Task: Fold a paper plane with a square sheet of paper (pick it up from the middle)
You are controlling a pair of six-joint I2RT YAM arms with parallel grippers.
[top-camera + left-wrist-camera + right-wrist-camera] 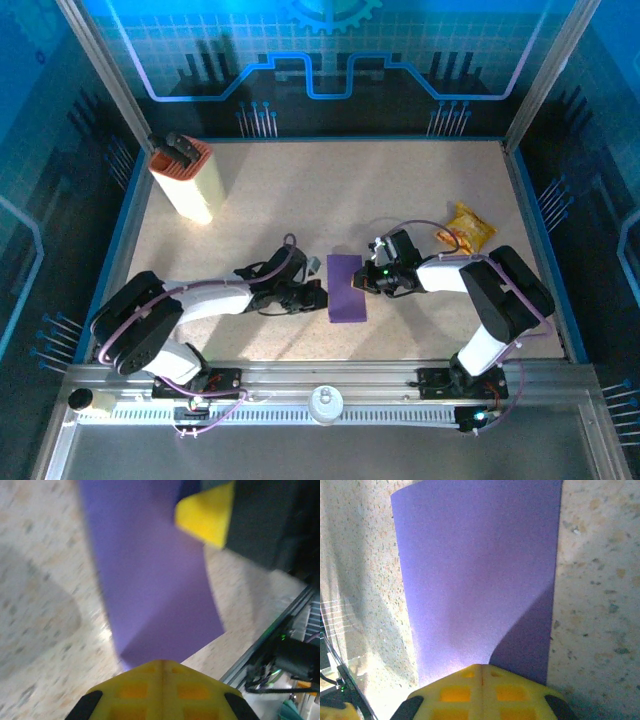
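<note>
Top external view: both grippers closed at the purple sheet

The left gripper (318, 297) has its two yellow fingers pressed together, with only a thin seam between them. In the left wrist view its tip meets the near corner of the square sheet of paper (346, 288). I cannot tell whether the tip only touches the paper or presses it down.

The right gripper (362, 280) is also pressed together. In the right wrist view its closed tip sits over the near edge of the sheet, and the purple paper goes under it. I see no paper between the fingers themselves.

The sheet lies on the speckled table (300, 190), between the two grippers. From above it looks like a narrow upright rectangle, not a square. The left gripper comes to its left edge and the right gripper to its upper right edge.

A yellow-orange snack packet (470, 227) lies to the right of the sheet and further back, well apart from it. A tall cream-and-orange box (185, 180) stands far to the left of the sheet, near the back left corner.
</note>
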